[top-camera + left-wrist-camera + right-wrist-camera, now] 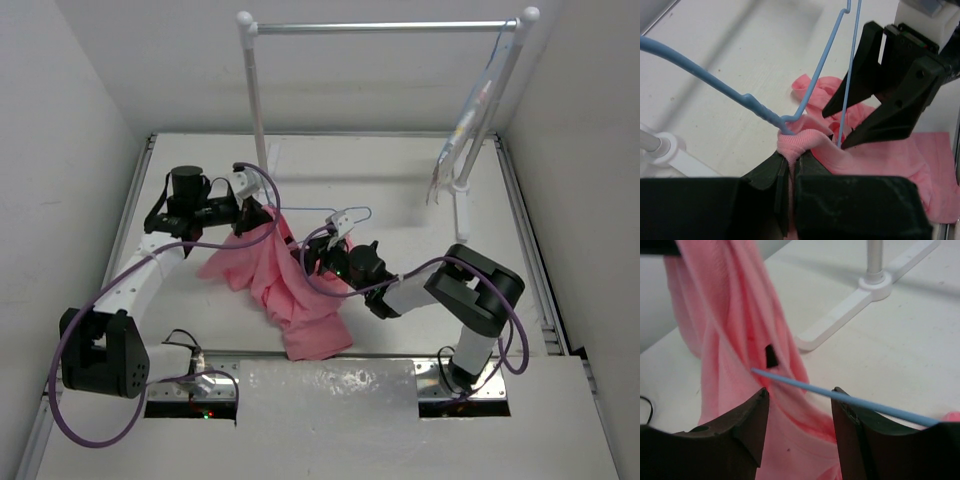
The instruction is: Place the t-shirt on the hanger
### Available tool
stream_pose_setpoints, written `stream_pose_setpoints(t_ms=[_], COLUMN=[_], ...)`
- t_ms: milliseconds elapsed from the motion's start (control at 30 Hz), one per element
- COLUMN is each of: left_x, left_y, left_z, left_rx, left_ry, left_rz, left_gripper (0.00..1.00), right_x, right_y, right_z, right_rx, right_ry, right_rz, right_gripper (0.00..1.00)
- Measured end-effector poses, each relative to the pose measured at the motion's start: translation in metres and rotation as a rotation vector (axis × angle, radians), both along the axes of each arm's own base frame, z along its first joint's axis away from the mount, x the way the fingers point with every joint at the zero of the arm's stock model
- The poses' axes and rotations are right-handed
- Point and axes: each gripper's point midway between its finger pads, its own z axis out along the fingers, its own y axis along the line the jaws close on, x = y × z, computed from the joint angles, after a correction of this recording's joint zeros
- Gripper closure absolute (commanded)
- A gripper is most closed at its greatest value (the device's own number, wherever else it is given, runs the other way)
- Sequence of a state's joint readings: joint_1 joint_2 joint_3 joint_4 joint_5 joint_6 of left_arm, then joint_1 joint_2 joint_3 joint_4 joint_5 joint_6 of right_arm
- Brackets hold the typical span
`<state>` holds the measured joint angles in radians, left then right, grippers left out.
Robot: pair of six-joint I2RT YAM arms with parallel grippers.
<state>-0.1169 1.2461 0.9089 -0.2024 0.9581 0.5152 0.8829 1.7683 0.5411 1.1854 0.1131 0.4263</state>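
1 grip | left fingers [766, 176] clamped on t-shirt [807, 142] | right fingers [745, 415] apart | t-shirt cloth between them

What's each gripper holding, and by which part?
The left gripper pinches the t-shirt by a bunched ribbed edge. The right gripper is open; the t-shirt's cloth is between its jaws.

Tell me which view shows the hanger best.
Left wrist view: the hanger shows its curved hook, twisted neck and two wires reaching the t-shirt. Top external shows it small and thin; right wrist shows only one straight wire.
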Motion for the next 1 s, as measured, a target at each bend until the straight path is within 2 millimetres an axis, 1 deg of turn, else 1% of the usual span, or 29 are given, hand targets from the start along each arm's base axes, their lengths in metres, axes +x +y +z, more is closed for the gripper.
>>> stream_pose_setpoints(t_ms=[133, 233, 267, 367, 433, 567, 633, 767, 900, 967, 1000], left_x=[0.004, 0.006, 0.006, 0.011, 0.016, 0.024, 0.026, 0.028, 0.031, 0.031, 0.031], left_y=[0.002, 0.003, 0.003, 0.004, 0.004, 0.005, 0.006, 0.007, 0.009, 0.009, 0.009], left_z=[-0.004, -0.006, -0.007, -0.007, -0.007, -0.016, -0.019, -0.020, -0.021, -0.021, -0.021], left_rx=[0.011, 0.019, 0.019, 0.014, 0.008, 0.010, 0.013, 0.014, 0.023, 0.025, 0.024], left_ry=[0.009, 0.008, 0.009, 0.021, 0.026, 0.058, 0.072, 0.064, 0.057, 0.054, 0.053], left_rz=[0.019, 0.027, 0.028, 0.057, 0.082, 0.115, 0.125, 0.133, 0.147, 0.149, 0.144], left_gripper=[1.00, 1.00, 1.00, 1.00, 1.00, 1.00, 1.00, 1.00, 1.00, 1.00, 1.00], right_x=[0.020, 0.029, 0.030, 0.030, 0.028, 0.018, 0.016, 0.011, -0.002, -0.006, -0.006], right_y=[-0.013, -0.021, -0.021, -0.012, -0.009, -0.010, -0.010, -0.010, -0.013, -0.008, -0.003], right_z=[0.008, 0.004, 0.002, -0.006, -0.017, -0.051, -0.061, -0.066, -0.076, -0.075, -0.072], right_rx=[0.066, 0.092, 0.097, 0.116, 0.129, 0.108, 0.107, 0.113, 0.090, 0.086, 0.091], right_ry=[0.008, 0.038, 0.047, 0.082, 0.121, 0.221, 0.253, 0.282, 0.308, 0.305, 0.297], right_rz=[-0.062, -0.090, -0.086, -0.059, -0.053, -0.047, -0.044, -0.034, -0.024, -0.007, 0.003], right_gripper=[0.51, 0.48, 0.45, 0.42, 0.41, 0.42, 0.42, 0.40, 0.36, 0.33, 0.32])
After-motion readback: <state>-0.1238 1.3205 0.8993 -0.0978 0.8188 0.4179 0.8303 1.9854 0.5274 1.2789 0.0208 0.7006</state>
